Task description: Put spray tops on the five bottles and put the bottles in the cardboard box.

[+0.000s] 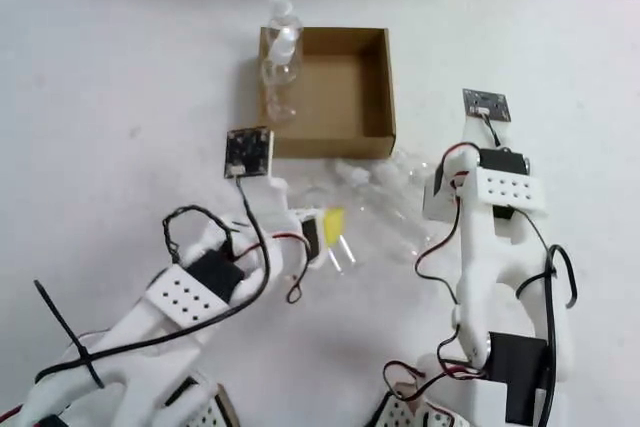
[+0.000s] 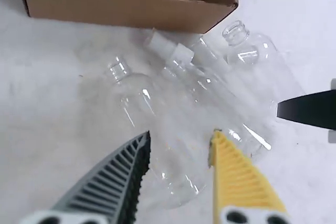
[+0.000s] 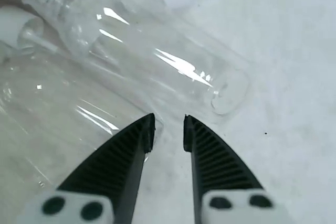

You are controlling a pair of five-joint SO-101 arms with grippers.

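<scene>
While left fingers (image 2: 126, 178) gape, right fingers (image 3: 130, 148) barely part

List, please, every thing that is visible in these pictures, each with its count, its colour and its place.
cardboard box: one, brown, open, at the far middle of the table.
standing bottle: at least one, clear with a white top, at the box's left wall; exact count unclear.
lying bottles: at least three, clear, on the table in front of the box, between the arms; two necks are open.
spray top: one, white, among the lying bottles.
table: one, white.
left pincer: one, grey and yellow fingers, open above a lying bottle.
right pincer: one, black fingers, slightly open, beside the lying bottles.
</scene>
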